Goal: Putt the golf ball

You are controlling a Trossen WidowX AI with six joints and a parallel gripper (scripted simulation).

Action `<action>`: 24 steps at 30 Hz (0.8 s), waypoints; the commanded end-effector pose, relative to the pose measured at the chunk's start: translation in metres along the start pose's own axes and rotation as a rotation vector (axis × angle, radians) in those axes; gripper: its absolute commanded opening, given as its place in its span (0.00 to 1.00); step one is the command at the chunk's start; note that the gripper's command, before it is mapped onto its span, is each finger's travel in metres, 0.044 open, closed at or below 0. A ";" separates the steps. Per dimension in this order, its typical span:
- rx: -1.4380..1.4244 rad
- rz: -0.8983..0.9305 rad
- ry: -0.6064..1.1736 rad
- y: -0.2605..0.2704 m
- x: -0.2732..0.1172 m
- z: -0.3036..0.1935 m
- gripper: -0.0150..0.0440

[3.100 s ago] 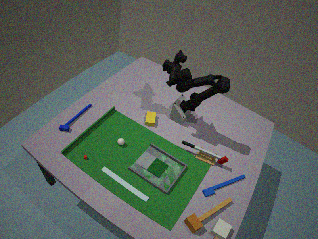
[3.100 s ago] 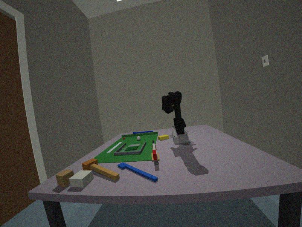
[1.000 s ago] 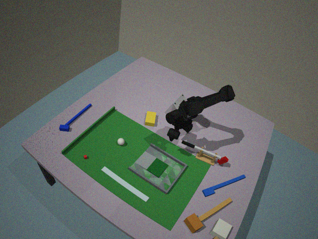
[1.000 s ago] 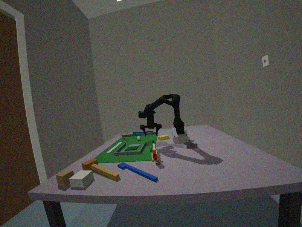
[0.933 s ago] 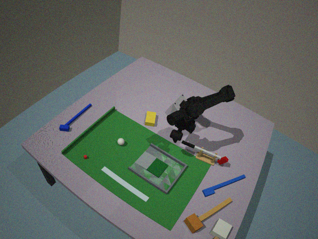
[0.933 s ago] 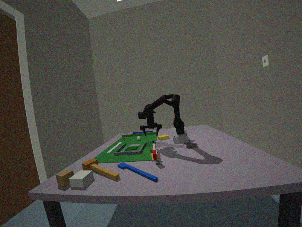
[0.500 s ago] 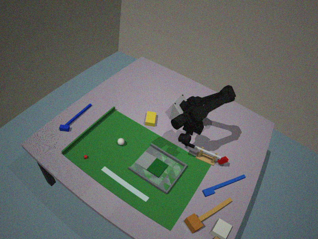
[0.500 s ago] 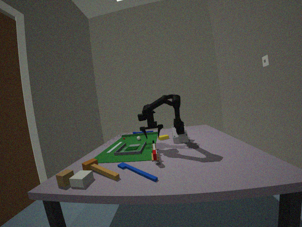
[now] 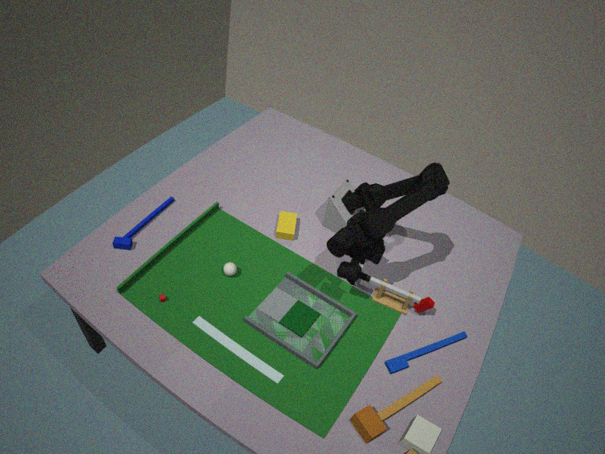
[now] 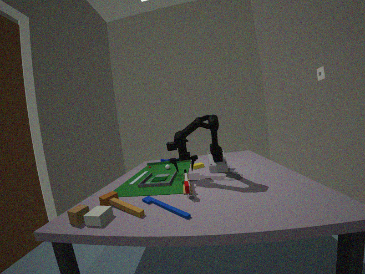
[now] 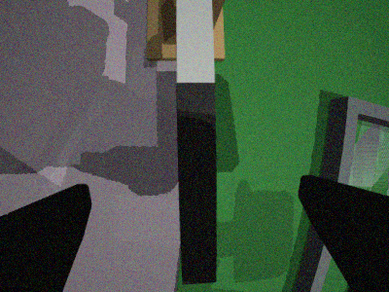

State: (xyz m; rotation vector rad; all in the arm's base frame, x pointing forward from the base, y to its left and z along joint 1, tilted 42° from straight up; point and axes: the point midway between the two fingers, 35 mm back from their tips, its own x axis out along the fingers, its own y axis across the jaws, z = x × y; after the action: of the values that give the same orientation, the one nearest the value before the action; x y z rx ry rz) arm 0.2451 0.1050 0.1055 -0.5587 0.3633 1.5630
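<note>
- Red putter lying across a wooden stand on the table, just beside the green mat's edge.
- Fingers spread wide, empty, straddling the putter's black grip end from above.
- Golf ball resting on the mat, well apart from the putter.

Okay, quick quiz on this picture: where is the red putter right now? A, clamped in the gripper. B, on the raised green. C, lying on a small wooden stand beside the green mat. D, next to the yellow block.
C: the putter lies across the wooden stand just off the mat's edge, and the open gripper hangs over its dark grip, holding nothing.
</note>
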 end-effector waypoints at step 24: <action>0.000 0.001 -0.002 0.001 0.029 -0.007 0.87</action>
State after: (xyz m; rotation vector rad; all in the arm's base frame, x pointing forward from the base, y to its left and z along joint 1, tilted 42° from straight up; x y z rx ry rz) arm 0.2452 0.1254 0.0831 -0.5558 0.3630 1.5639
